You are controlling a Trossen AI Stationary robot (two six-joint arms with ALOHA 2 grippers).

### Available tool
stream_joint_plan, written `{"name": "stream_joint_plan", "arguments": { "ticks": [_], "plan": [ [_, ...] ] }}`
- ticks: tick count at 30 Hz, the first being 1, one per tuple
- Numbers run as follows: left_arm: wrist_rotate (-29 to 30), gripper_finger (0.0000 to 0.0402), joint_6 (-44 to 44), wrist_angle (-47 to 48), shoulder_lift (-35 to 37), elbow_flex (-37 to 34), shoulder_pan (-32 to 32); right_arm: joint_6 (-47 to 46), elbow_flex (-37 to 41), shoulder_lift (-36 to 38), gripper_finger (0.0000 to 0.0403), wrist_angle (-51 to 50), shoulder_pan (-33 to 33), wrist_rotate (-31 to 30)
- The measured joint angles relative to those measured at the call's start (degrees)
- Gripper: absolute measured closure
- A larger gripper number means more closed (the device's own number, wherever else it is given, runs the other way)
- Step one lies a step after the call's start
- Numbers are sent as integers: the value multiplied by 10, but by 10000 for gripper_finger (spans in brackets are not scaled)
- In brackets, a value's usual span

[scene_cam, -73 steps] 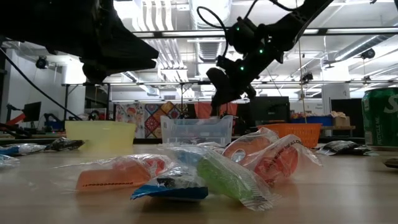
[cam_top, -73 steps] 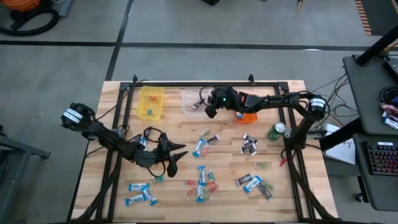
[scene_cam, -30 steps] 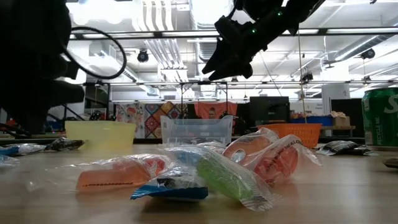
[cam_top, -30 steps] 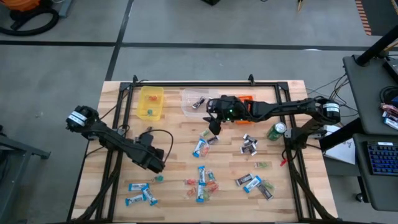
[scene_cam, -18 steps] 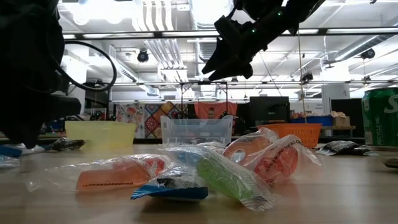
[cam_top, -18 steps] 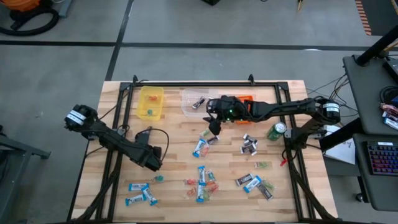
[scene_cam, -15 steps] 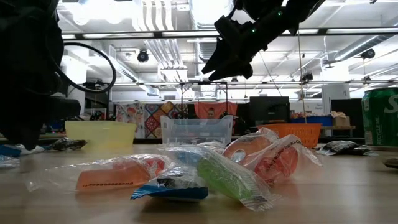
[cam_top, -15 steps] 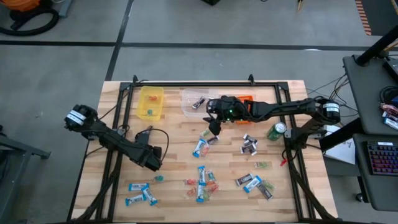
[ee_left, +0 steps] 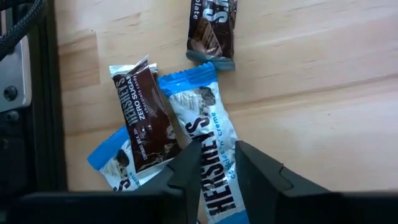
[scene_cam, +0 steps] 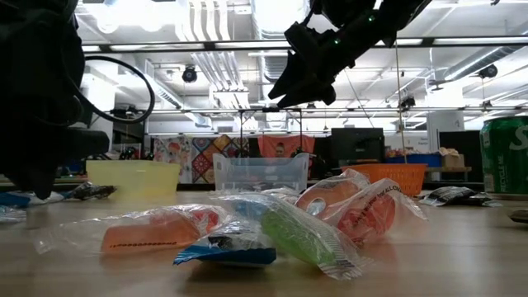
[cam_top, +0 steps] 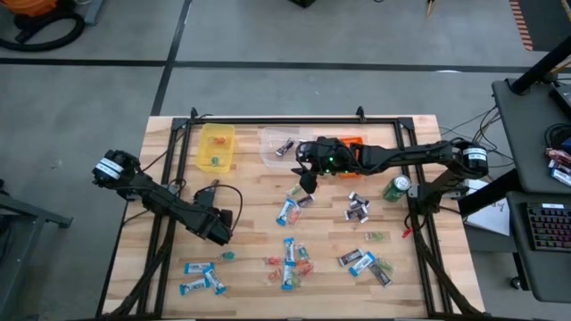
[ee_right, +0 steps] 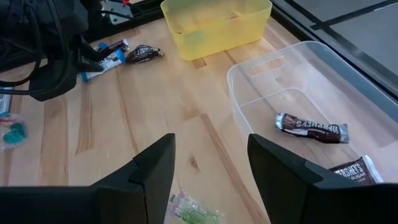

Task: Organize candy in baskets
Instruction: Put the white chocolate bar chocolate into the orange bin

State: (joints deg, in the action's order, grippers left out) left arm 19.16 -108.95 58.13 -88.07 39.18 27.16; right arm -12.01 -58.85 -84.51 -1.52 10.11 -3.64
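Near the table's left side my left gripper (cam_top: 218,226) points down at a small heap of candy. In the left wrist view its fingers stand close on a blue-and-white bar (ee_left: 202,118). A dark brown bar (ee_left: 144,115) lies beside it, overlapping a second blue bar (ee_left: 111,163). My right gripper (cam_top: 308,183) hangs open above the table in front of the clear basket (cam_top: 278,148), with nothing between its fingers (ee_right: 211,180). The yellow basket (cam_top: 216,147) stands to the left. The orange basket (cam_top: 354,160) is partly hidden under my right arm. My left gripper pinches the blue-and-white bar's two long edges (ee_left: 217,146) between its two fingers, past the middle of its length. The fingers come steeply from above and lie across the bar. The bar lies flat on the wooden table, touching the dark brown bar.
More candy lies scattered over the table's near half (cam_top: 290,254) and right part (cam_top: 359,207). A green can (cam_top: 396,187) stands at the right. The clear basket holds dark wrapped pieces (ee_right: 309,129). A black frame (cam_top: 294,119) runs round the table's edges.
My left gripper has sunk toward the table, onto the candy heap near the left edge, then kept still. My right gripper has risen, moved aside and opened.
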Motion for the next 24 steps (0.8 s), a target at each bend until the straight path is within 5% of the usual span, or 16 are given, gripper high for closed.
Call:
{"name": "stream_joint_plan", "arguments": {
  "ticks": [18, 24],
  "plan": [
    [1, 401, 74, -12, 0, 22, 14, 2, 0, 0, 209, -29, -4, 1],
    [85, 401, 139, -14, 0, 66, 51, 16, 2, 0, 209, -27, -32, 11]
  ]
}}
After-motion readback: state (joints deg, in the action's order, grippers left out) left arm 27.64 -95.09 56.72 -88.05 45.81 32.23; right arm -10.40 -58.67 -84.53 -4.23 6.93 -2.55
